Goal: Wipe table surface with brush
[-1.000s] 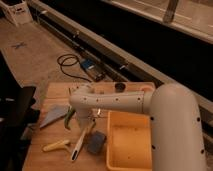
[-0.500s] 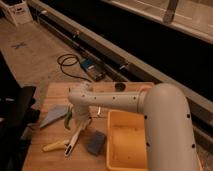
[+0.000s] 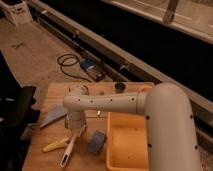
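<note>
Your arm (image 3: 115,101) stretched across the table surface (image 3: 52,95) toward 9 o'clock, wrist bent down. The gripper (image 3: 78,129) was clamped on the brush (image 3: 69,149), which slanted toward 7 o'clock.

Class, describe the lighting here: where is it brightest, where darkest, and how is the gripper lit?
Camera view: dim, warm light; brightest on the pale arm and the table surface; darkest in the black band beyond the rail; the gripper, at the upper end of the brush, sits shaded beneath the arm.
</note>
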Controlling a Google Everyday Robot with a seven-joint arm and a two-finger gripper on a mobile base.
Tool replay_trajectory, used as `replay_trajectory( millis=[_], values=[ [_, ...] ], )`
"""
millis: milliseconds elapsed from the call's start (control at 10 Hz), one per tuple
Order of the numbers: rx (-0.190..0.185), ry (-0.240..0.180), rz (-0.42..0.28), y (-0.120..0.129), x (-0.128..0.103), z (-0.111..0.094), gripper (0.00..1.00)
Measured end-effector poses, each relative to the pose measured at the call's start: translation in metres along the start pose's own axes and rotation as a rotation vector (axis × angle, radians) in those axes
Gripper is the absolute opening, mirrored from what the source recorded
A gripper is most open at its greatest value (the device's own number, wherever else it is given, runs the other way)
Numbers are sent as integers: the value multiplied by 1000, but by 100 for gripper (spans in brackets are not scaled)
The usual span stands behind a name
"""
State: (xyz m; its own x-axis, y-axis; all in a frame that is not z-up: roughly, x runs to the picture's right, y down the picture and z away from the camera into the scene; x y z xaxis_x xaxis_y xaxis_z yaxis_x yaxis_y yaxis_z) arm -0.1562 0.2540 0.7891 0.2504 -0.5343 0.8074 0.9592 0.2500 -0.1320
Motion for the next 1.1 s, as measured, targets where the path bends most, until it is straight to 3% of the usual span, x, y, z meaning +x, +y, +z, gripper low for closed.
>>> replay_trajectory(
  millis=[300, 600, 900, 1100],
  values=[
    [-29, -39, 41, 23, 6, 8, 0],
    [-36, -13, 103, 39, 34, 0, 0],
    [-29, 33, 117, 23, 72, -8, 0],
    [-16, 48, 89, -3, 78, -7, 0]
  ],
)
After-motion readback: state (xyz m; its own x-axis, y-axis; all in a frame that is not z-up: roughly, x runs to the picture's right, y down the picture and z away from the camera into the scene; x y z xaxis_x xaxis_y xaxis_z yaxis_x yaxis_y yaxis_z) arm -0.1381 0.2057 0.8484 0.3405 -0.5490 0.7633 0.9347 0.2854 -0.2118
